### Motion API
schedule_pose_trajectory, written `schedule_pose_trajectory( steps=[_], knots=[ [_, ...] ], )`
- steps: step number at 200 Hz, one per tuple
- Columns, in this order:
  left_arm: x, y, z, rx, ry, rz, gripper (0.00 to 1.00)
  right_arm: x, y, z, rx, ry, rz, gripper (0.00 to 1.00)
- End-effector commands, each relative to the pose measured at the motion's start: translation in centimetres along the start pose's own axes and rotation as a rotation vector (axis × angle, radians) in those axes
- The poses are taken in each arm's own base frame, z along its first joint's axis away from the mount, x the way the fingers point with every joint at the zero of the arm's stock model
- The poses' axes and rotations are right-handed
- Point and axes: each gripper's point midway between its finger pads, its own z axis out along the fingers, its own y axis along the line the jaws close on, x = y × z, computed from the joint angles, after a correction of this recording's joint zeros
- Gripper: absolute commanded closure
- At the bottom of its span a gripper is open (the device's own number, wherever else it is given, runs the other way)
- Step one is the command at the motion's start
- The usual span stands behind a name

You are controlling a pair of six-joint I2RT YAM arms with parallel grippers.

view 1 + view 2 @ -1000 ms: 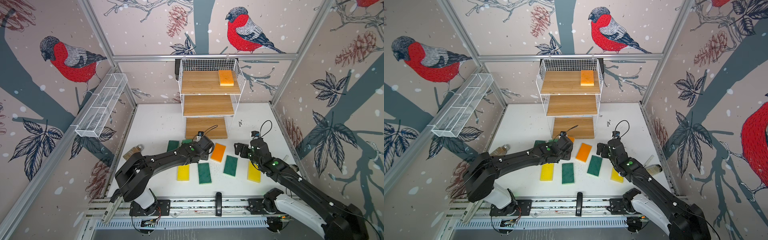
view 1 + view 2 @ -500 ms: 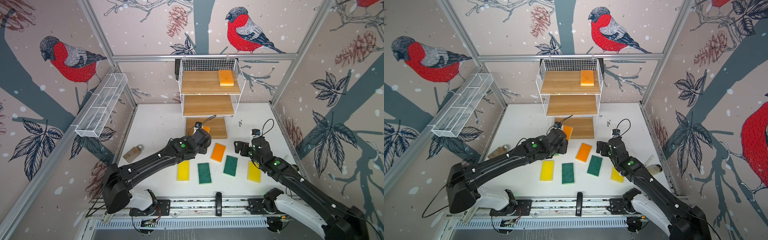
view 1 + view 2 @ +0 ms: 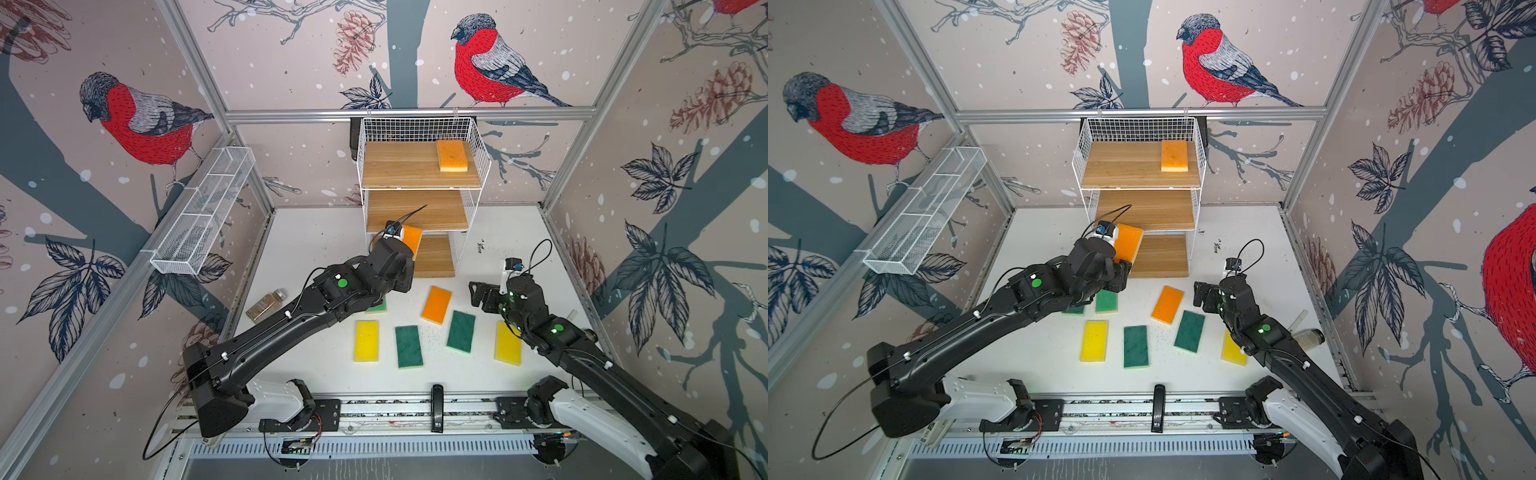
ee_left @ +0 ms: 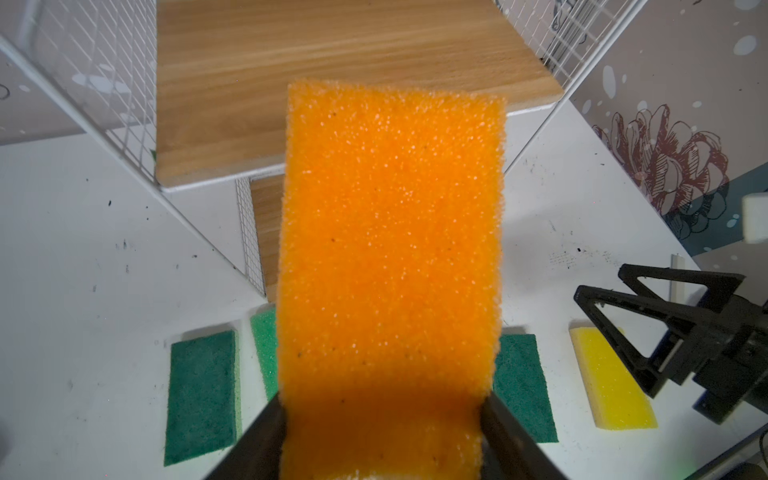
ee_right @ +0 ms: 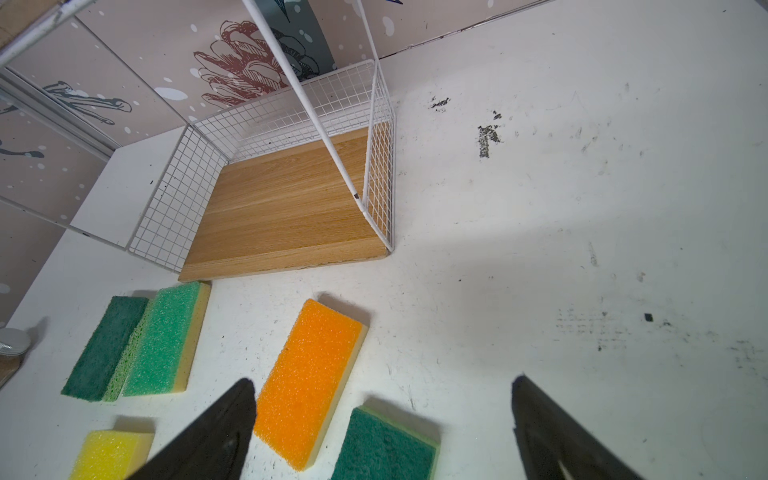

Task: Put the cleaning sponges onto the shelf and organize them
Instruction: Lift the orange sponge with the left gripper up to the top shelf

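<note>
My left gripper point(image 4: 382, 415) is shut on an orange sponge point(image 4: 390, 249), held up off the table just before the shelf's point(image 3: 415, 176) middle and lowest boards; in a top view the sponge point(image 3: 1128, 243) tilts against the rack's left front. Another orange sponge point(image 3: 452, 156) lies at the right of the top board. On the table lie an orange sponge point(image 3: 436, 304), green ones point(image 3: 461, 331) point(image 3: 409, 346), two yellow ones point(image 3: 366, 340) point(image 3: 508, 344), and two more green ones point(image 3: 1106, 301) half under my left arm. My right gripper point(image 5: 382, 419) hangs open and empty beside the table's orange sponge.
A brownish glass jar point(image 3: 266, 305) lies at the table's left edge. A long white mesh tray point(image 3: 203, 216) hangs on the left wall. A small bottle point(image 3: 1308, 336) lies by the right wall behind my right arm.
My left gripper has risen from the table with the orange sponge and carried it back toward the shelf. The right arm has hardly moved.
</note>
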Motion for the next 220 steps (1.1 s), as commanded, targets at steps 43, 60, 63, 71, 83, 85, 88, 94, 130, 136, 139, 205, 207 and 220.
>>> schedule_pose_trajectory(
  steps=[43,60,63,71,83,85,88,94,130,136,139,205,207,220],
  knots=[
    [-5.7,-1.1,-2.5,0.013,-0.111,0.092,0.39,-1.0,0.2,-0.2,-0.003,-0.033,-0.026,0.04],
    [-7.3,-1.6,-2.8,0.012,-0.144,0.112,0.39,-1.0,0.2,-0.2,-0.003,-0.033,-0.03,0.04],
    [-7.6,-1.6,-2.9,0.01,-0.152,0.113,0.39,-1.0,0.2,-0.2,-0.002,-0.034,-0.031,0.04],
    [-8.4,-1.8,-2.9,0.011,-0.174,0.126,0.39,-1.0,0.2,-0.2,-0.001,-0.034,-0.032,0.04],
    [-9.6,-2.3,-3.0,0.008,-0.207,0.148,0.39,-1.0,0.2,-0.2,0.0,-0.034,-0.033,0.04],
    [-9.7,-2.3,-2.9,0.004,-0.21,0.15,0.39,-1.0,0.2,-0.2,0.0,-0.035,-0.034,0.04],
    [-10.0,-2.3,-3.0,0.001,-0.217,0.151,0.39,-1.0,0.2,-0.2,0.0,-0.035,-0.034,0.04],
    [-10.6,-2.4,-2.9,-0.008,-0.224,0.155,0.39,-1.0,0.2,-0.2,0.0,-0.035,-0.035,0.04],
    [-13.6,-3.6,-2.5,-0.017,-0.268,0.182,0.39,-1.0,0.1,-0.2,0.003,-0.036,-0.042,0.04],
    [-14.2,-3.6,-2.5,-0.02,-0.277,0.183,0.39,-1.0,0.0,-0.2,0.003,-0.036,-0.043,0.04],
    [-14.5,-3.6,-2.5,-0.022,-0.283,0.181,0.39,-1.0,0.0,-0.2,0.003,-0.036,-0.044,0.04],
    [-21.2,-2.7,-1.1,-0.028,-0.379,0.124,0.38,-1.1,-0.1,-0.2,0.006,-0.042,-0.058,0.04],
    [-21.3,-2.7,-0.9,-0.027,-0.379,0.122,0.38,-1.0,-0.1,-0.2,0.006,-0.041,-0.059,0.04],
    [-22.0,-2.8,-0.2,-0.013,-0.386,0.105,0.38,-0.8,-0.3,0.0,0.014,-0.032,-0.061,0.04]
  ],
)
